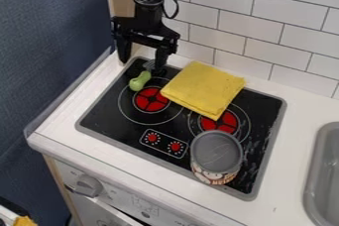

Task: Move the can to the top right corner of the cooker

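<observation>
The gripper (141, 65) hangs over the cooker's top left corner, its two fingers spread wide with no can between them. Upright on the lower right part of the black cooker (106, 116) stands the can (216, 151), its round top grey and a printed label showing on its front side. It is well apart from the gripper, down and to the right of it. Toward the cooker's top right corner, black surface shows beyond the right burner.
A folded yellow cloth (203, 89) lies across the cooker's upper edge, partly over the right burner. A small green object (139, 81) rests just below the gripper. White tiles (265, 36) rise behind, and a grey sink (324, 170) is at right.
</observation>
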You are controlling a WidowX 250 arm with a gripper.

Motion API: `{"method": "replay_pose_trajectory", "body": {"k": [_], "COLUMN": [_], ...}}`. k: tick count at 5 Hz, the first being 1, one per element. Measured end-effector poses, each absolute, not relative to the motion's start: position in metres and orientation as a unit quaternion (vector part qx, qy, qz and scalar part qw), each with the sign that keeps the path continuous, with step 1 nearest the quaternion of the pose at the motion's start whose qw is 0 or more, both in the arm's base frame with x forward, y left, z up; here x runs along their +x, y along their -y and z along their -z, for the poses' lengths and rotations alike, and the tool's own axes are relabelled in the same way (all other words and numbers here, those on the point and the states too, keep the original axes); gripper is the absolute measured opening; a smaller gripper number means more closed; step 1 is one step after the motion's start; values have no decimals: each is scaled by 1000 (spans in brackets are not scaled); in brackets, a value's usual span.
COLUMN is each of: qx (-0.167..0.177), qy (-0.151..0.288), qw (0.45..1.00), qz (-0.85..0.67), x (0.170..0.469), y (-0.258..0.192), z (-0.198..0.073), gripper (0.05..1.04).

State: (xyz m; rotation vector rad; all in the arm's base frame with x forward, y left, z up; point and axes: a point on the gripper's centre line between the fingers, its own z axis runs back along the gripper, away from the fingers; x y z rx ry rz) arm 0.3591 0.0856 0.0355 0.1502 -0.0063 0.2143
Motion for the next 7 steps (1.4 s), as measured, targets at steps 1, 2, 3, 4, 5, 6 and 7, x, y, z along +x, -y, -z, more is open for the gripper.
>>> {"method": "replay_pose_trajectory", "body": {"k": [1,2,3,4,5,6,7], "qx": [70,49,45,17,21,13,18], "qy": [-16,-18,-3,21,6,9,15], "qw": [992,992,993,995,999,1000,999], "qz": [-108,-112,-112,-93,-33,-4,47], "x": [354,338,318,292,265,244,224], "y": [-83,-74,-69,-52,-18,-1,24], "z": [-22,-12,-27,-37,-33,-30,-30], "gripper": [1000,1000,1000,1000,1000,1000,1000]}}
